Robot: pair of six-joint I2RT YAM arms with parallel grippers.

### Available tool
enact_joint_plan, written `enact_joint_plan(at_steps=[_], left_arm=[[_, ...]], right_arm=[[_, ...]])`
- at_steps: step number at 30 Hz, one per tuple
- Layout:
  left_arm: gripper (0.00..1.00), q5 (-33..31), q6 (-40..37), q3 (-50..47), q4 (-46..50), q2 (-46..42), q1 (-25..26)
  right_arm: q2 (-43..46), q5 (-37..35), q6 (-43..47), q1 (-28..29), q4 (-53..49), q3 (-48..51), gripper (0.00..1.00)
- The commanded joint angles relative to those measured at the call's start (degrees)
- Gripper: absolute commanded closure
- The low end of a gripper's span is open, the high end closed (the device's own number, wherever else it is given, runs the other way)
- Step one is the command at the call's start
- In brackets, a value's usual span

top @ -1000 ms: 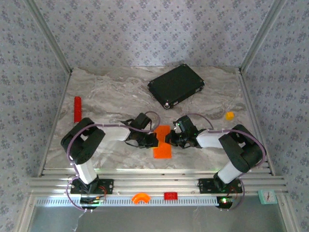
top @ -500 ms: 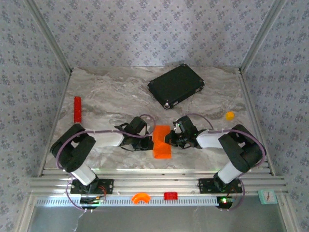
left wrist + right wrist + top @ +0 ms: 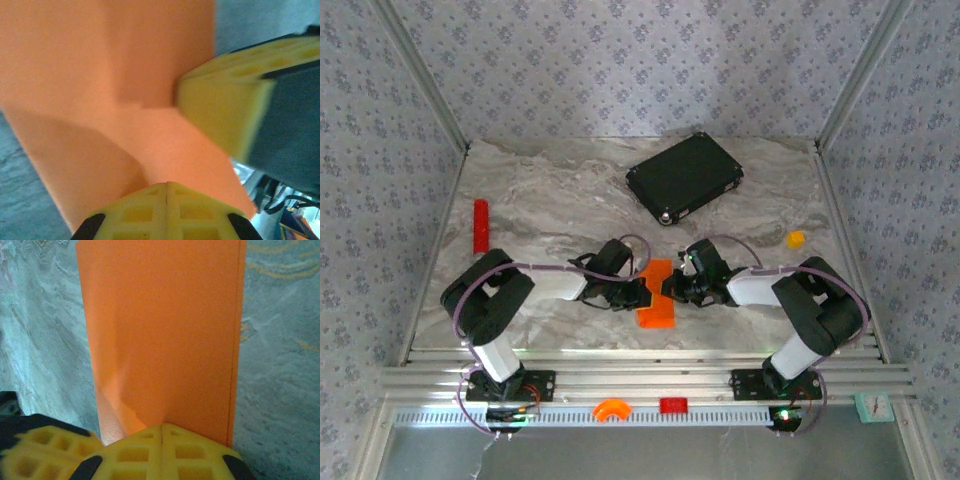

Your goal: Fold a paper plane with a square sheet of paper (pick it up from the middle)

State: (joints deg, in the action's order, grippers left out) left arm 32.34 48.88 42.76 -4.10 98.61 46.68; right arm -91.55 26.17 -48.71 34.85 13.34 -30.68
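From my seat, the square sheet of paper lies on the marble table, well nearer to the arm bases than the black case and a little to the left of the case's middle. It is folded into a narrow strip: in the right wrist view, a doubled edge runs down its right side. From above, the strip looks bent partway along, with the half closer to the case set at a slight angle to the other half.

The left gripper meets the strip from the side away from the case's right end. Its yellow fingertips are pressed tight together with nothing between them, and they rest against the face of the paper. The right gripper comes in from the opposite side. Its pads are also closed flat on each other, tips down on the paper's near edge.

One of the right gripper's fingers shows in the left wrist view, touching the orange surface just beside my left tips.
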Motion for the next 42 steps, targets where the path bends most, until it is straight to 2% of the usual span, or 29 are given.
enact_joint_plan(at_steps=[1,8,13,19,28,31,35,42], left_arm=[[0.98,0.7,-2.5,-3.4,2.4,1.0,0.4],[0.99,-4.2,-7.9,-7.9,10.4,-3.1,0.4],[0.99,-4.5,-8.2,-8.8,11.0,-9.2,0.5],[0.98,-4.3,-5.8,-6.5,7.1,-15.1,0.4],[0.96,2.1,-3.4,-3.3,0.0,-7.5,2.3],[0.96,-0.7,-4.5,-5.2,2.0,-5.5,3.9],[0.96,-1.9,-4.0,-10.8,0.5,-4.5,3.0],[0.96,-2.9,-5.3,-14.3,3.9,-8.6,2.7]], right_arm=[[-4.5,-7.4,0.3,-0.1,-12.9,3.4,1.0],[-4.4,-7.2,0.5,-0.4,-12.9,3.6,1.0],[-4.3,-7.1,0.5,-0.4,-12.8,3.6,1.0],[-4.2,-7.0,0.5,-0.6,-12.9,3.4,1.0],[-4.3,-7.1,0.4,-0.5,-12.7,3.5,1.0],[-4.3,-7.1,0.5,-0.6,-13.0,3.4,1.0],[-4.6,-7.1,0.6,-0.7,-12.6,3.6,1.0],[-5.3,-6.8,0.5,-0.7,-12.1,3.9,1.0]])
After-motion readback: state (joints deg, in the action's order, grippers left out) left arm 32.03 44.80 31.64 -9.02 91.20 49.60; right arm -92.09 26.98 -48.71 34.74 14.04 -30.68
